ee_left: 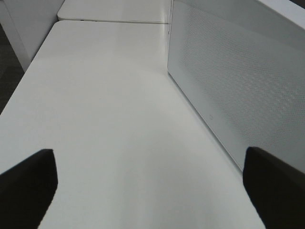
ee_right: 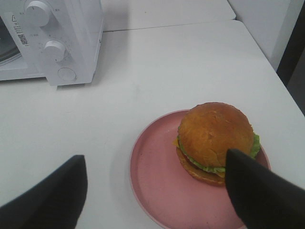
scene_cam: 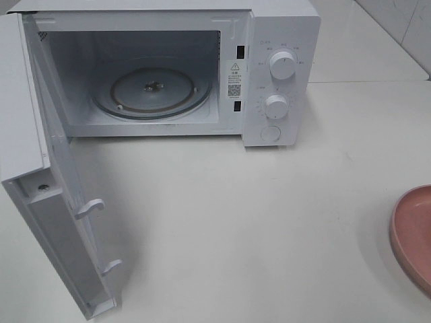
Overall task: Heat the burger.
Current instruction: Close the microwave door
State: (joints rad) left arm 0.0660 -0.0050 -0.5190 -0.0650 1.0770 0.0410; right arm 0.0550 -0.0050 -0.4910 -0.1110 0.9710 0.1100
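The burger, with a golden-brown bun and green lettuce at its edge, sits on a round pink plate in the right wrist view. My right gripper hangs open above the plate, its dark fingers wide apart and touching nothing. In the exterior high view only the plate's edge shows at the right border; the burger is out of that view. A white microwave stands at the back with its door swung wide open and a glass turntable inside. My left gripper is open over bare table beside the microwave door.
The white table stretches in front of the microwave. Two white knobs and a round button are on the microwave's control panel. The open door juts toward the table's front left. A wall stands beyond the table's right edge.
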